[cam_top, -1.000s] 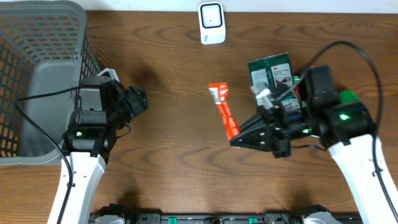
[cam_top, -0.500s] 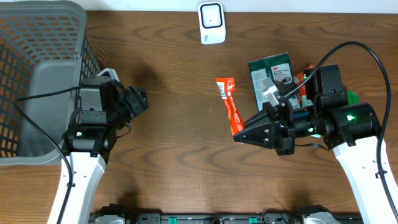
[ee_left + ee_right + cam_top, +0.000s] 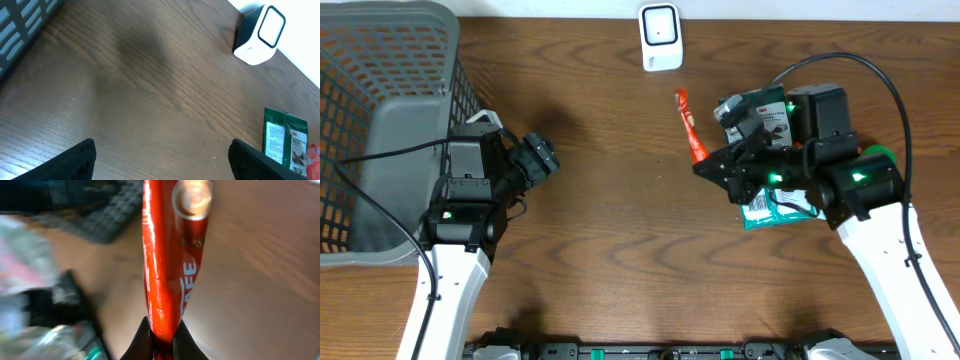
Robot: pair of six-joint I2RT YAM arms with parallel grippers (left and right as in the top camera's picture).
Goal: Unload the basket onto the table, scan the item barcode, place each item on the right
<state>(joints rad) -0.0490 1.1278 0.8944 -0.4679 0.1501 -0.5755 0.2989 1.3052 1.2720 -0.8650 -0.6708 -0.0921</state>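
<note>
The item is a thin red sachet [image 3: 688, 124] with white lettering, held edge-on above the table right of centre. My right gripper [image 3: 706, 166] is shut on its lower end, and the sachet's free end points toward the white barcode scanner [image 3: 660, 37] at the back edge. Seen from the right wrist, the sachet [image 3: 170, 255] rises straight out of the shut right gripper [image 3: 162, 342]. My left gripper [image 3: 542, 160] hangs beside the basket, open with nothing in it. From the left wrist, the left gripper [image 3: 162, 160] shows both fingers wide apart over bare wood, with the scanner [image 3: 260, 30] far ahead.
A grey mesh basket [image 3: 380, 130] fills the left side, close behind the left arm. A green packet [image 3: 760, 108] lies under the right arm, with more green packaging [image 3: 775, 208] showing below the wrist. The green packet [image 3: 282, 145] also shows in the left wrist view.
The right arm has carried the sachet back, turning it from flat to edge-on and nearer the scanner. The left arm stays in place.
</note>
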